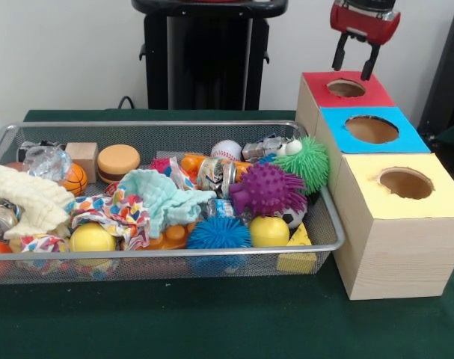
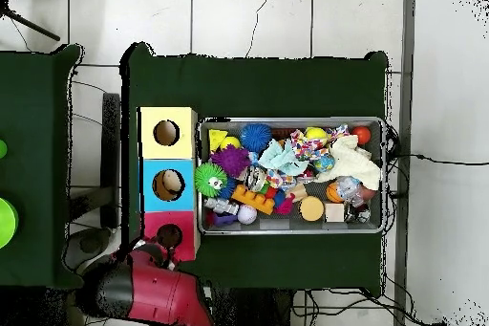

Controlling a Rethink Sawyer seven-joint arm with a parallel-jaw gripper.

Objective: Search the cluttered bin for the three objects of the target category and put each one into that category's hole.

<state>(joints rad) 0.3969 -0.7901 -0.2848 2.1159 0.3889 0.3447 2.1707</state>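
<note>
The silver wire-mesh bin point(image 1: 167, 129) sits on the green table, packed with toys; it also shows in the overhead view point(image 2: 291, 229). The red-surround hole point(image 1: 346, 88) tops the far pale wood box, next to the bin's right end; it also shows in the overhead view point(image 2: 169, 236). My gripper point(image 1: 355, 64) hangs just above the red hole, fingers open and empty. In the overhead view my red arm point(image 2: 158, 289) reaches to the red box's corner.
A blue-surround hole point(image 1: 371, 129) and a yellow-surround hole point(image 1: 405, 182) top the nearer boxes. The bin holds spiky balls in purple point(image 1: 268, 188), green point(image 1: 310, 161) and blue point(image 1: 218, 233), yellow balls, a baseball point(image 1: 226, 149), cloths, a wood block point(image 1: 83, 157).
</note>
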